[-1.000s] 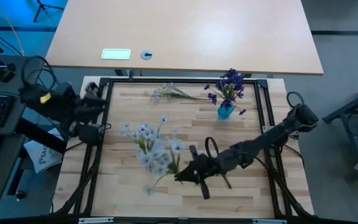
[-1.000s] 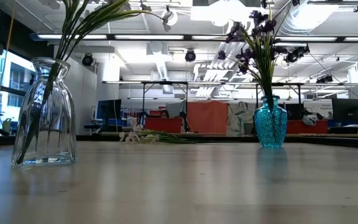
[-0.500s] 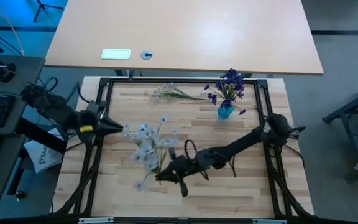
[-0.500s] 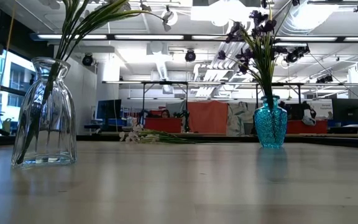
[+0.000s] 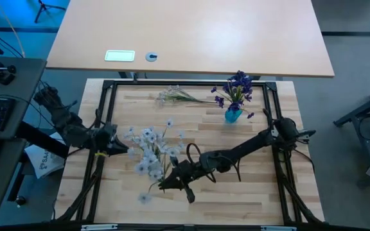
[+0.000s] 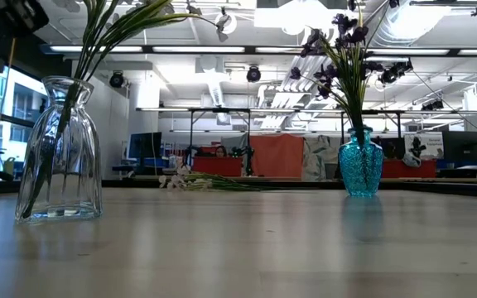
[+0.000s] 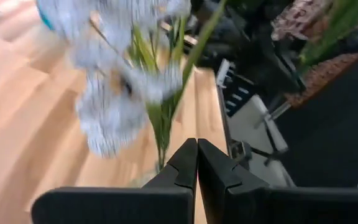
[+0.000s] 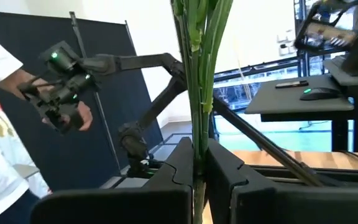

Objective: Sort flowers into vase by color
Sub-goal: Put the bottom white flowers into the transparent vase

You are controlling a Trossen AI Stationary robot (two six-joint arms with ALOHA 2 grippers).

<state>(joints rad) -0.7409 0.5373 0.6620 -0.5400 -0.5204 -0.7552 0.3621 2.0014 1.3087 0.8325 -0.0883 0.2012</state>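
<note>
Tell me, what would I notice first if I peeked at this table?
Probably the fluffy pale flowers in the middle of the wooden table, their green stems pinched by the right gripper. The left gripper pokes in beside them with fingers shut. Next, the little blue vase of purple flowers near the far edge.

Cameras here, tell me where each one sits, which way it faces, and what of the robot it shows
High view: above the table, looking straight down; both arms show, right gripper shut on pale flower stems.
Low view: at tabletop height, looking level across to the room; no gripper clearly seen.
Left wrist view: behind the left gripper, jaws shut, facing the pale flowers.
Right wrist view: behind the right gripper, facing the left arm and a person.
Shared: high and low views both show the blue vase.
</note>
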